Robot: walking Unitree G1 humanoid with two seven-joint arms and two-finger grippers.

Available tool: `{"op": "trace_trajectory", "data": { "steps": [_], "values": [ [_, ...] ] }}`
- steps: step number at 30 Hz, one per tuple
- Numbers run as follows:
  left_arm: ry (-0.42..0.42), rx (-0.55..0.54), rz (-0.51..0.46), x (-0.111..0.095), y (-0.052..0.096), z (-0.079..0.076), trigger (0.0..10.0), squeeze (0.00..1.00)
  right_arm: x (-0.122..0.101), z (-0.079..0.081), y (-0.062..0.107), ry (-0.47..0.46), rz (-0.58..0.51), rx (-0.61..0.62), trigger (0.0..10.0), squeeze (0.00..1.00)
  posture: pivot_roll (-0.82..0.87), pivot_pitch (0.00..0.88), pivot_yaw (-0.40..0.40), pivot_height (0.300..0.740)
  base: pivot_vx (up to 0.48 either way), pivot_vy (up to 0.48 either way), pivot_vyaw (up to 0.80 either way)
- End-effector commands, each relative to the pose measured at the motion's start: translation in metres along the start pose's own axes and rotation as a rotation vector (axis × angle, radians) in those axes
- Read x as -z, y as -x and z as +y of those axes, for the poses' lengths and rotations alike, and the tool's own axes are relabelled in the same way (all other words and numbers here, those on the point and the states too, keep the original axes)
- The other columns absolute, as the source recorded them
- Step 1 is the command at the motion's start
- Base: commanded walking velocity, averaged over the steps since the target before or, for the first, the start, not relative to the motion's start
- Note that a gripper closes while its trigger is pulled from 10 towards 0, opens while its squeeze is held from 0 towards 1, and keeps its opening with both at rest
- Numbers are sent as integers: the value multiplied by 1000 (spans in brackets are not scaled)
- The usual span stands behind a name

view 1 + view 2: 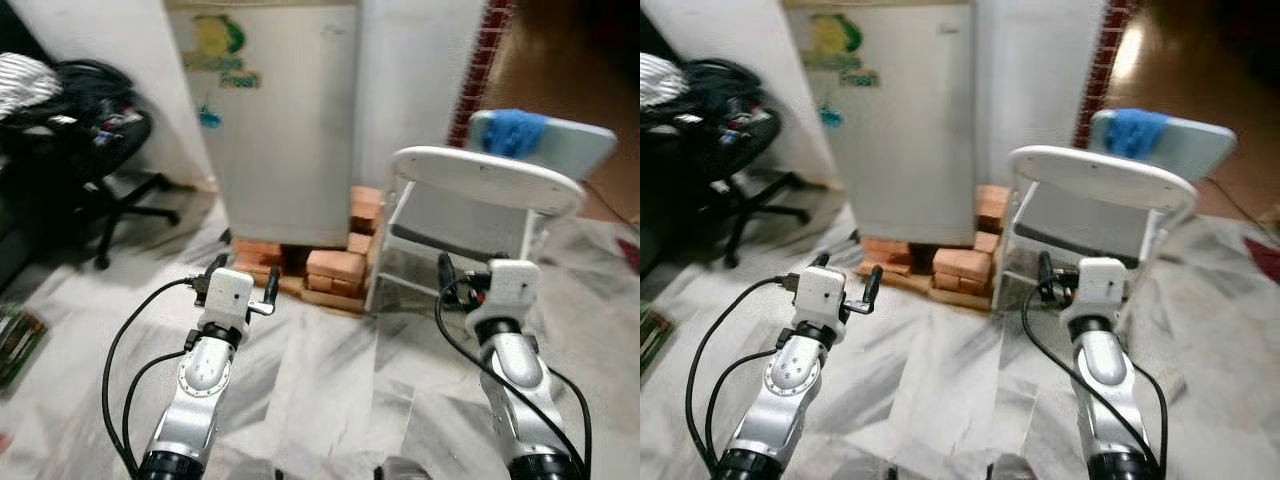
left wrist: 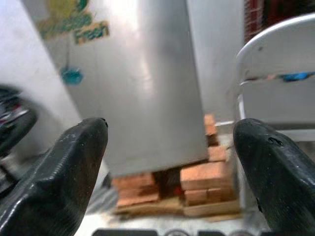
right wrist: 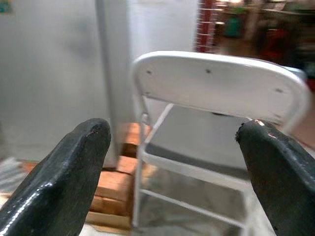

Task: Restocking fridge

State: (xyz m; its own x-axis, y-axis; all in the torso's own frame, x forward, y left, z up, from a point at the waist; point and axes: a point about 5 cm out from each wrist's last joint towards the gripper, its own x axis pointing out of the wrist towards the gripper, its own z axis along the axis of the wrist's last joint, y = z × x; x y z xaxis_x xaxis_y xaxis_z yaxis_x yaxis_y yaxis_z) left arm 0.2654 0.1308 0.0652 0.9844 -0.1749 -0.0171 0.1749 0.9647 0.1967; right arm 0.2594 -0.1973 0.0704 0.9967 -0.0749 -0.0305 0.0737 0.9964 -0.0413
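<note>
While the fridge (image 1: 285,120) stands shut on bricks (image 1: 335,270), both arms reach forward. Left pincer (image 1: 242,280) and right pincer (image 3: 172,167) gape apart, empty, near a white chair (image 1: 480,190).

Smooth metal fridge (image 1: 285,120), rough bricks (image 1: 335,270), glossy marble floor (image 1: 330,400).

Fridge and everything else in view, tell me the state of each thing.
fridge: door shut, raised on bricks
folding chair: unfolded, seat bare
left gripper: open, holding nothing
right gripper: open, holding nothing
office chair: piled with things
</note>
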Motion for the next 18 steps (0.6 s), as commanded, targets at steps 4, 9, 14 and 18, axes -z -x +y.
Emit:
{"op": "trace_trajectory", "data": {
  "steps": [4, 9, 14, 18],
  "values": [
    [-26, -13, 22, 6, 4, 10, 10000, 0, -6, 14, -6, 0, -39, -29, 10000, 0, -45, 0, 68, 740, 0, 480, -513],
    [-22, -12, 20, 7, 4, 11, 10000, 0, -9, 14, -12, 3, -49, -25, 10000, 0, -43, 0, 65, 740, 0, 480, 0],
    [15, -26, 25, 6, 0, 14, 10000, 0, -11, 13, -16, 2, -60, -13, 10000, 0, -39, 0, 60, 740, 0, 480, 0],
    [14, -29, 12, 3, -3, 15, 10000, 0, -8, 16, -17, 4, -52, -23, 10000, 0, -36, 0, 52, 740, 0, 480, 0]
  ]
}}
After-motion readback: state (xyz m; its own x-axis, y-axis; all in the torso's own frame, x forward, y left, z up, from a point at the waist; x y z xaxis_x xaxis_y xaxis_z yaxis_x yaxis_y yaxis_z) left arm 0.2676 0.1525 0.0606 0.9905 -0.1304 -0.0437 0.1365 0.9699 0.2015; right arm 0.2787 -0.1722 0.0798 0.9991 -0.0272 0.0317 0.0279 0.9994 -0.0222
